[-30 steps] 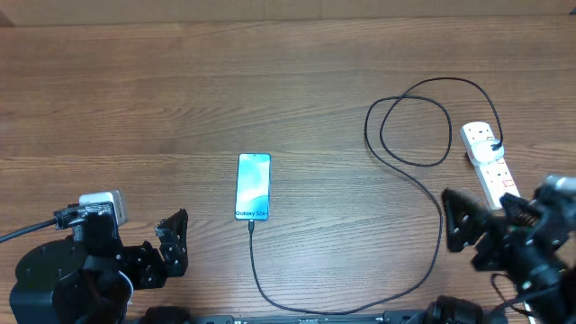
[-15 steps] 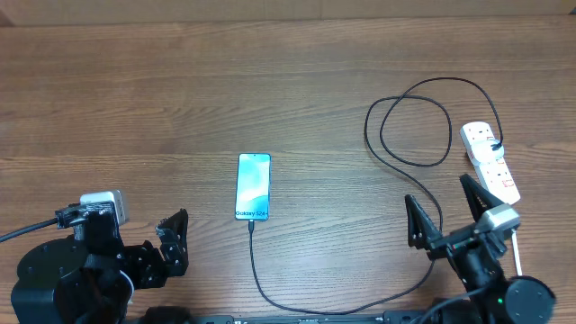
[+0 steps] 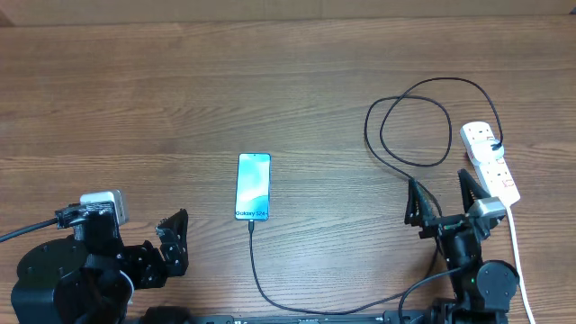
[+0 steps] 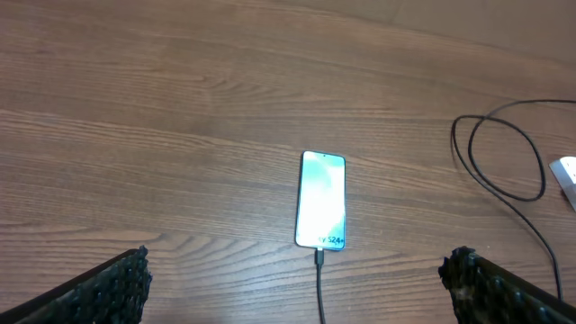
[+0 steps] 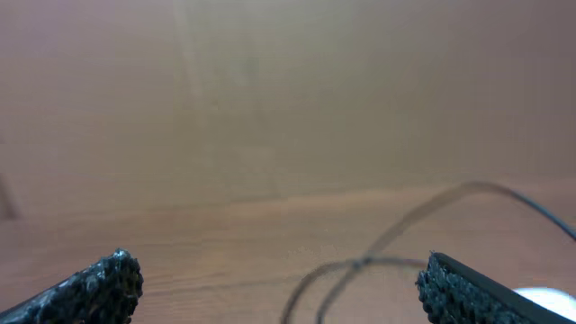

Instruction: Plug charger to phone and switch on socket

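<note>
The phone (image 3: 254,186) lies flat at the table's middle with its light blue screen lit; it also shows in the left wrist view (image 4: 322,199). The black charger cable (image 3: 396,162) runs from the phone's lower edge, where its plug tip (image 3: 251,226) sits in the port, round to loops by the white socket strip (image 3: 490,163) at the right. My left gripper (image 3: 171,241) is open and empty at the lower left. My right gripper (image 3: 441,202) is open and empty, just left of the strip, above the cable. The right wrist view shows blurred cable loops (image 5: 360,270).
The strip's white cord (image 3: 517,252) runs down the right edge beside my right arm. A cardboard wall (image 5: 270,90) fills the background of the right wrist view. The table is bare brown wood.
My right arm has moved down, forward and to the left, and turned its gripper nearly level. The left arm, phone and cable have not moved.
</note>
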